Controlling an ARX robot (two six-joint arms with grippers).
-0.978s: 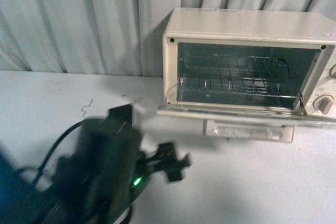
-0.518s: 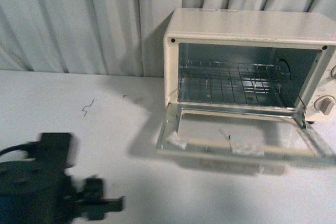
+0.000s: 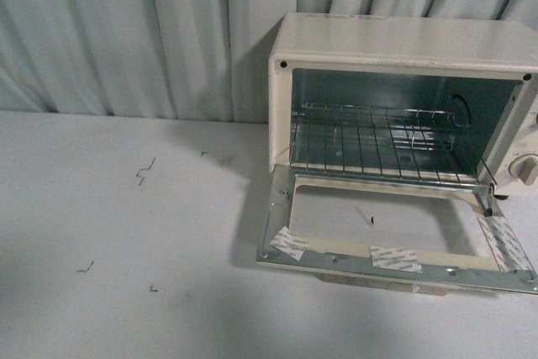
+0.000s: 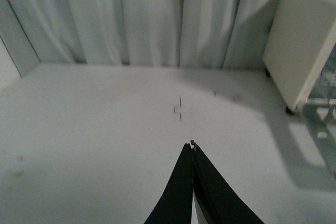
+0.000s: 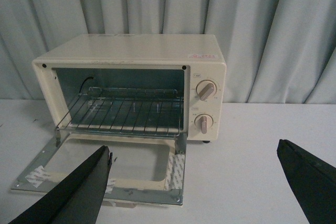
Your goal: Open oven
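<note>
The small cream-white boxy toaster oven (image 3: 403, 107) is seen near the bench's far right edge, its glass door (image 3: 395, 237) laid flat, wire rack (image 3: 378, 145) exposed. The left gripper (image 4: 193, 148) is pressed closed, empty; the right gripper (image 5: 194, 182) is spread wide, clear of the door.

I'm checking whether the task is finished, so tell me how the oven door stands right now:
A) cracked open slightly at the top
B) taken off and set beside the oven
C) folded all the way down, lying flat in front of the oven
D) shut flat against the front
C: the oven door lies flat on the table, still hinged at the bottom edge, and the wire rack inside is fully exposed.
</note>
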